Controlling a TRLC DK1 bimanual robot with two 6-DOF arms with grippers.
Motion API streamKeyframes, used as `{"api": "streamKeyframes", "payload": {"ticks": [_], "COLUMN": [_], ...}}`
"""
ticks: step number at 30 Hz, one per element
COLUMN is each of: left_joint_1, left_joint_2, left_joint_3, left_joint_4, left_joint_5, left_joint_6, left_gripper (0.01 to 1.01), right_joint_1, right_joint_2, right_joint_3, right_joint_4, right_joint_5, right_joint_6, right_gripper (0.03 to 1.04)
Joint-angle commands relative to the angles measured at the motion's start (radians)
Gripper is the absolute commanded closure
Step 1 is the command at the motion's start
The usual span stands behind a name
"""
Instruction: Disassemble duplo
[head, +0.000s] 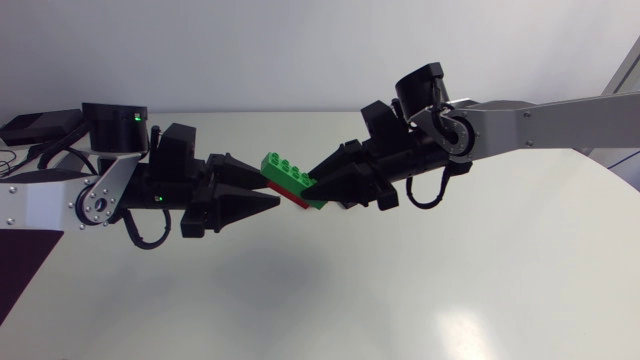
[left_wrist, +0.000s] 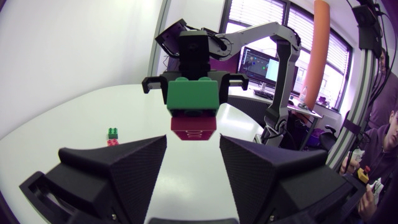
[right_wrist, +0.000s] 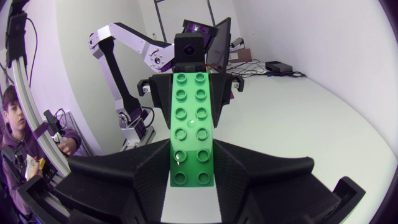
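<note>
Our right gripper (head: 320, 190) grasps one green brick (head: 288, 168) with one red brick (head: 285, 192) beneath it; our left gripper (head: 270, 186), spread open, faces their free end above the counter (head: 400, 290).

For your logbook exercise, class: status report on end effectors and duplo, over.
Right end effector shut on green-and-red duplo stack, off the table. Left end effector open, facing its free end. Small second stack on table, apart.

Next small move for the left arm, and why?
Probably ease the left gripper forward and close its fingers on the red brick: they stand open just short of it, while the right gripper clamps the green brick stacked on it.
</note>
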Motion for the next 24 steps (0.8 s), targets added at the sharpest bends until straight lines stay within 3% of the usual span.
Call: {"api": "streamKeyframes", "payload": {"ticks": [1,24], "left_joint_1": [0.009,0.008], "left_joint_2": [0.009,-0.012], "left_joint_3": [-0.015,-0.022], "left_joint_4": [0.011,0.011], "left_joint_5": [-0.003,-0.002], "left_joint_6": [0.009,0.008], "left_gripper": [0.418,0.405], "right_joint_1": [0.01,0.014], "right_joint_2": [0.001,0.021], "right_joint_3": [-0.014,-0.008], "right_joint_4": [-0.007,-0.007], "right_joint_5": [-0.011,0.001], "right_joint_6": [-0.005,-0.005], "right_gripper": [0.85,0.85]}}
